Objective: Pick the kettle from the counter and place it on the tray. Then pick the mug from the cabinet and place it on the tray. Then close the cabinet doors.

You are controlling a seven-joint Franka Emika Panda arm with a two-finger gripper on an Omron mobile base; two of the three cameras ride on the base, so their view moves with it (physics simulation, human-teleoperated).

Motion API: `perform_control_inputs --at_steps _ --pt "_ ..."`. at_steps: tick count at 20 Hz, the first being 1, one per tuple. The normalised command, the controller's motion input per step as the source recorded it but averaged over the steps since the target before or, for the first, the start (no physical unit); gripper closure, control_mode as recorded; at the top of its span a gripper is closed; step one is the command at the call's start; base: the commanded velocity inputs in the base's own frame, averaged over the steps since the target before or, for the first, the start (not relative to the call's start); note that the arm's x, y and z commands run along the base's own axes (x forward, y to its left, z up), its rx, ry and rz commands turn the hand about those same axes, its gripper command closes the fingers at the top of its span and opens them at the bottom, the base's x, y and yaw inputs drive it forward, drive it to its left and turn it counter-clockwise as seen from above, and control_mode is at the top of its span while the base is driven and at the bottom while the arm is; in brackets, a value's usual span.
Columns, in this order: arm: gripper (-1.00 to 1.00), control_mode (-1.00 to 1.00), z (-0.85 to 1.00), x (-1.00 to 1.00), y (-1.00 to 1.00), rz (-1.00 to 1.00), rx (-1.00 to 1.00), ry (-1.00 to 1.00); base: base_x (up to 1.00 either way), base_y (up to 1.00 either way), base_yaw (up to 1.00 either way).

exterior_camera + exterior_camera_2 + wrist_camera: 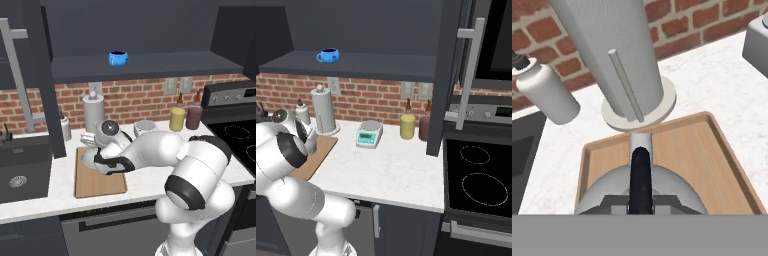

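The gripper [641,204] was clamped tight on the black handle of the kettle [612,192], and the kettle sat over the tray [712,150] at the six o'clock end of the hand view. At twelve o'clock from it stood the paper-towel roll [607,45]; at ten o'clock, a white bottle [547,92]. Up in the open cabinet [150,65], the mug [118,58] waited on the shelf.

Red brick backsplash [371,97]; black stove [481,185] beside.
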Motion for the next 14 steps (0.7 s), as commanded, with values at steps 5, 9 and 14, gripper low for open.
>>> perform_control_inputs --at_steps 5,9,14 --pt "1.0 -1.0 -0.07 0.0 0.0 0.0 0.0 0.0 0.0 0.0 0.0" --pt "1.0 -1.0 -0.21 0.01 0.0 0.0 0.0 0.0 0.0 0.0 0.0" --pt "-1.0 -1.0 -0.3 0.01 0.02 0.0 0.0 0.02 0.0 0.0 0.0"
